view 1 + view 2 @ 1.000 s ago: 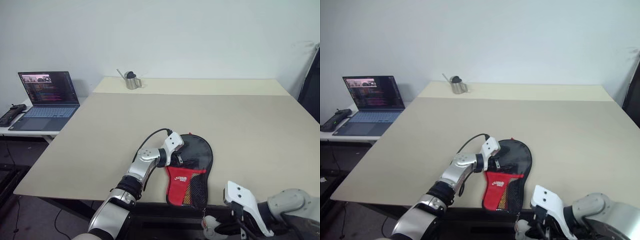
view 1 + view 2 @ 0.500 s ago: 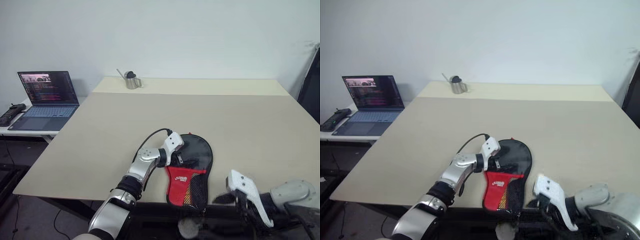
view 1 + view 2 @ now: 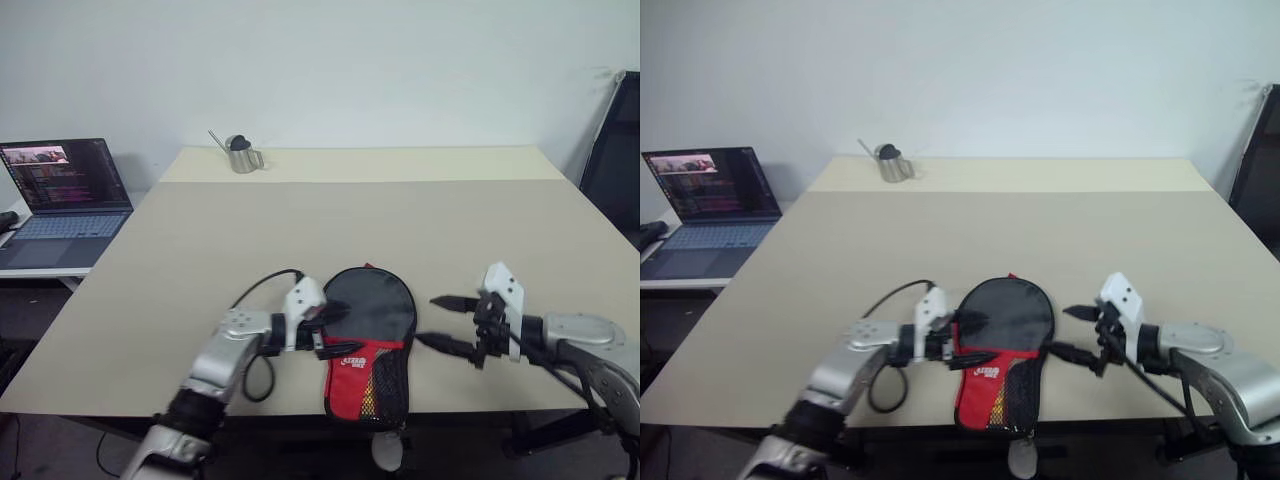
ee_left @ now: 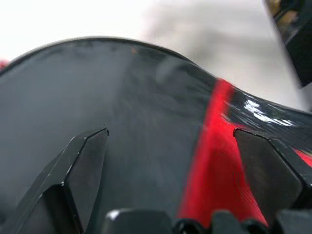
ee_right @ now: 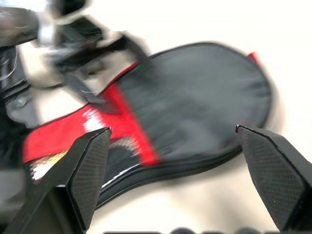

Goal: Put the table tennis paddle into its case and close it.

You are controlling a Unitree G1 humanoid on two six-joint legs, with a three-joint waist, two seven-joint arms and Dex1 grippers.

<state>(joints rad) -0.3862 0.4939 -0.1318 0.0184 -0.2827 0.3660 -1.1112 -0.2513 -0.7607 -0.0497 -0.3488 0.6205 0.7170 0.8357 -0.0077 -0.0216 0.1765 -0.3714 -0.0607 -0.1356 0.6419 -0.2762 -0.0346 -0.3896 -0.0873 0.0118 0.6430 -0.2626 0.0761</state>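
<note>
The case point(image 3: 368, 310) lies flat near the table's front edge, black round end away from me, red lettered end point(image 3: 357, 378) toward me. Its white fluffy ball point(image 3: 385, 450) hangs below the edge. The table tennis paddle is hidden. My left gripper point(image 3: 337, 330) is open, and its fingertips reach over the case's left rim. In the left wrist view the left gripper point(image 4: 170, 131) shows spread fingers over the black and red fabric point(image 4: 146, 97). My right gripper point(image 3: 445, 323) is open, level, a short way right of the case and apart from it. The right wrist view shows the case point(image 5: 204, 97) ahead.
A small metal watering can point(image 3: 238, 156) stands at the back left of the beige table point(image 3: 480, 230). An open laptop point(image 3: 58, 190) sits on a side desk to the left. A dark object point(image 3: 612, 140) stands beyond the table's right side.
The camera has shifted. My right gripper let go of the fluffy ball, rose from below the table edge to beside the case and opened. My left gripper drew back toward the case's left rim.
</note>
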